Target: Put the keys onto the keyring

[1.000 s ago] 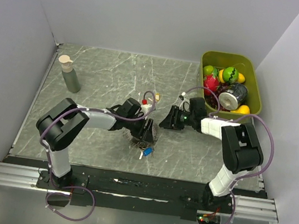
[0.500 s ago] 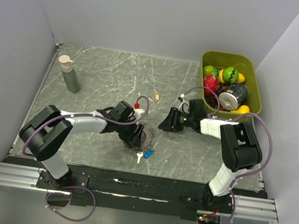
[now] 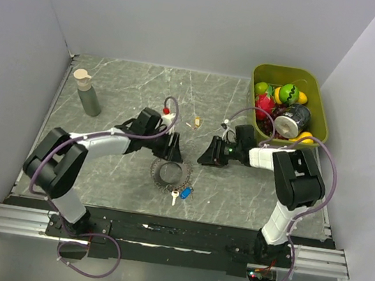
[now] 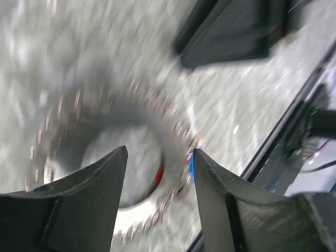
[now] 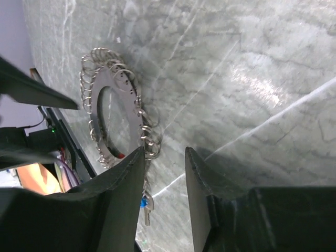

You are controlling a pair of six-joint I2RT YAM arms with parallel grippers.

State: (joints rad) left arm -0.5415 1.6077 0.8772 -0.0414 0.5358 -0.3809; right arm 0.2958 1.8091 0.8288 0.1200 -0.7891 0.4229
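The keyring (image 3: 170,174) lies flat on the grey marbled tabletop (image 3: 124,89), mid-table and toward the arm bases, and nothing has hold of it. The left fingers (image 3: 173,151) hang just behind its far rim, spread fairly wide with nothing between them. From the top view I can't tell whether the tips touch the ring. The left wrist camera is badly blurred, but the ring shows through the gap between the two fingers, with its red tag (image 4: 159,174) low in the gap and a fleck of blue beside one finger. Over to the right fingers (image 3: 208,154): a narrower gap, also empty, set apart from the ring on its far right side. In their own camera the ring sits ahead and off to the left of the tips. A blue key (image 3: 185,192) and a pale key (image 3: 174,196) sit right at the ring's near edge, though I can't tell if they're hooked on. A green bin (image 3: 287,70) is at the far right and a bottle (image 3: 88,96) at the far left.
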